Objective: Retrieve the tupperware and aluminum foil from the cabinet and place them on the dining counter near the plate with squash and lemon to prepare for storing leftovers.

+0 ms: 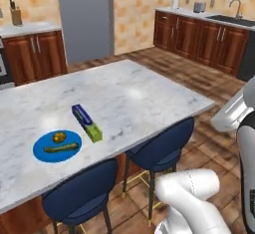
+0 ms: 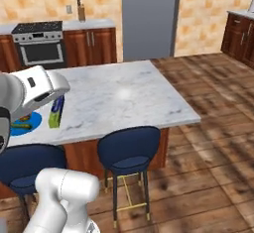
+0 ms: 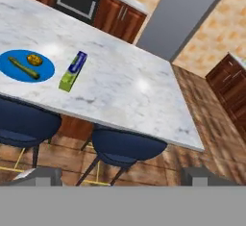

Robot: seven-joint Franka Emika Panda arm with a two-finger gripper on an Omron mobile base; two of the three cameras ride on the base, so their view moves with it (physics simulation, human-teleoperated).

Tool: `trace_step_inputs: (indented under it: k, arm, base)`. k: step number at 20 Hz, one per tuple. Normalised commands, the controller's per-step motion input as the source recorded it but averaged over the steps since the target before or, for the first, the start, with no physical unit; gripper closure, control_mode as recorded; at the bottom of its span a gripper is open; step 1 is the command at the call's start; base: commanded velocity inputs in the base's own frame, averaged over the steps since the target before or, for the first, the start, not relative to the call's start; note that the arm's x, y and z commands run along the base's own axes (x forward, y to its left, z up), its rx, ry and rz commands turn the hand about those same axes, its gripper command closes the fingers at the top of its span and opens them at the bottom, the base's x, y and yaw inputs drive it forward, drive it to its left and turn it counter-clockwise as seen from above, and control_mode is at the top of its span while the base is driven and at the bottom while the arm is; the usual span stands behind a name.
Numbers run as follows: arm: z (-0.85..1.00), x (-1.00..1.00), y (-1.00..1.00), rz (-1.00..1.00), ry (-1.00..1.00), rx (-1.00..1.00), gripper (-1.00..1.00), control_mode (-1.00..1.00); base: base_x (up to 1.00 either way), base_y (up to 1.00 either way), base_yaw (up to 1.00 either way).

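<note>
Marble runs broad and pale across the dining counter, an island in a brown-tiled kitchen with dark wooden cabinets and a steel oven along the far wall. In the hand view the gripper hangs over the floor beside the counter's near edge, its two dark fingertips spread wide with nothing between them: released, holding nothing.

Just beyond the fingertips stand two blue-seated stools, tucked under the near edge. Above them, toward the counter's left end, lies the aluminum foil, a slim blue carton with its lime-green end pointing at the near edge. It rests flat on the marble just beside the blue plate, apart from it, which fits the aim of setting storage things within reach of the leftovers. On the plate sit a long green squash and a yellowish lemon.

The foil's part of the task looks done. No tupperware lies on the counter, so that container is still to be fetched, presumably from the wall cabinet. Open jaws suit that errand, and the counter's bare right half leaves ample room beside the plate.
</note>
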Motion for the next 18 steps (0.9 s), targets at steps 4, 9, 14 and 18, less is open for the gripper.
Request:
trace_step_inputs:
  k: [4, 9, 14, 18]
  arm:
    - [0.00, 0.00, 0.00, 0.00, 0.00, 0.00, -1.00, 1.00]
    - [0.00, 0.00, 0.00, 0.00, 0.00, 0.00, -1.00, 1.00]
    - [0.00, 0.00, 0.00, 0.00, 0.00, 0.00, -1.00, 1.00]
    - [0.00, 0.00, 0.00, 0.00, 0.00, 0.00, -1.00, 1.00]
  base:
    - [0.47, -1.00, -0.50]
    - [0.89, -0.96, -0.38]
    - [1.00, -0.74, -0.19]
    - [1.00, -0.52, -0.04]
